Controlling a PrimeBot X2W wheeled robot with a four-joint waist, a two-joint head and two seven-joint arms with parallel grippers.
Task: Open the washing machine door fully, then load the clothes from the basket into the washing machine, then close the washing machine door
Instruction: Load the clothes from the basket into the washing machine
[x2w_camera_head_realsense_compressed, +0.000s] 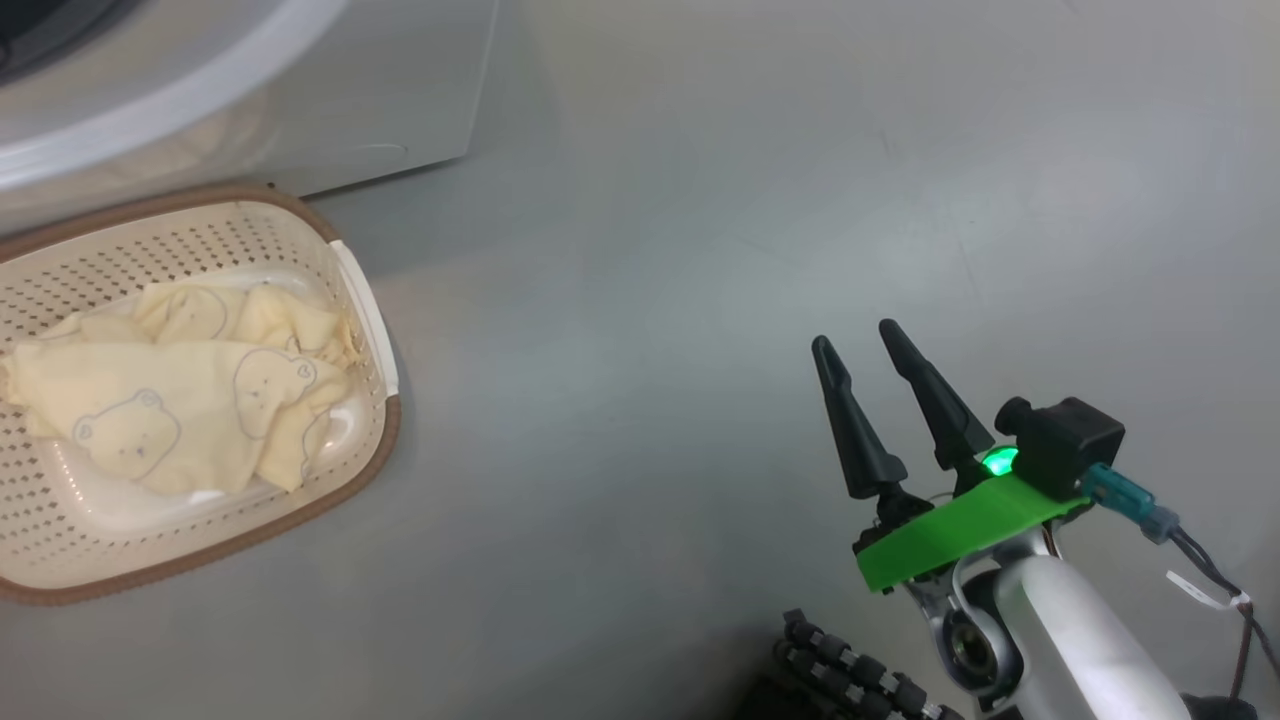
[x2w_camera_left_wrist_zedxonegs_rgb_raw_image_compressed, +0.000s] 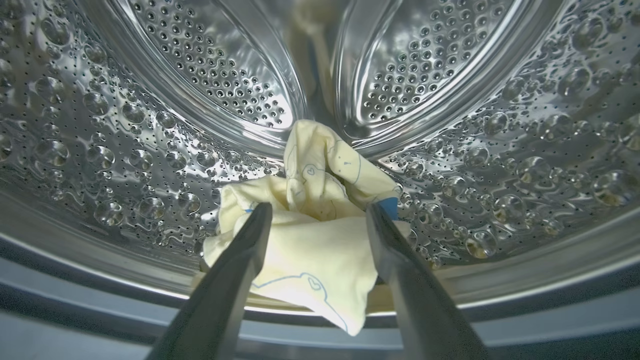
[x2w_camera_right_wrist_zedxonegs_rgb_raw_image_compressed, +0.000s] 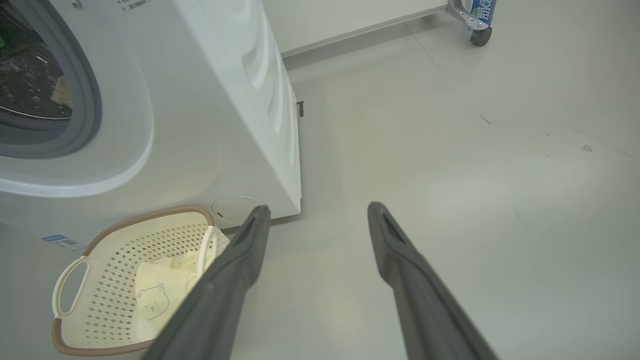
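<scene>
The grey floor (x2w_camera_head_realsense_compressed: 700, 200) is spreading out under everything. The white washer (x2w_camera_right_wrist_zedxonegs_rgb_raw_image_compressed: 210, 100) is standing on it to my left, its round mouth gaping open in my right wrist view, the grey gasket (x2w_camera_right_wrist_zedxonegs_rgb_raw_image_compressed: 90, 100) ringing the steel drum (x2w_camera_left_wrist_zedxonegs_rgb_raw_image_compressed: 125, 125). The basket (x2w_camera_head_realsense_compressed: 385, 440) is sitting on the floor just in front of the washer, below the mouth; whether the two are touching I cannot tell. The clothes (x2w_camera_head_realsense_compressed: 170, 400) are lying crumpled in it, cream with bear outlines, covering part of its bottom. One more garment (x2w_camera_left_wrist_zedxonegs_rgb_raw_image_compressed: 310, 250) is lying bunched inside the drum at its front lip, a blue patch showing at its right side in my left wrist view.

My left hand (x2w_camera_left_wrist_zedxonegs_rgb_raw_image_compressed: 317, 210) is reaching into the drum, its fingers standing spread on either side of that garment and not pinching it. My right hand (x2w_camera_head_realsense_compressed: 853, 335) is hanging over the floor well apart from the basket, fingers spread and gripping nothing. A green light (x2w_camera_head_realsense_compressed: 998, 462) is glowing at its wrist; a small blue-and-white sticker (x2w_camera_right_wrist_zedxonegs_rgb_raw_image_compressed: 62, 242) is showing on the washer's lower front, just beside the basket; a caster (x2w_camera_right_wrist_zedxonegs_rgb_raw_image_compressed: 481, 36) is standing far off across the floor.
</scene>
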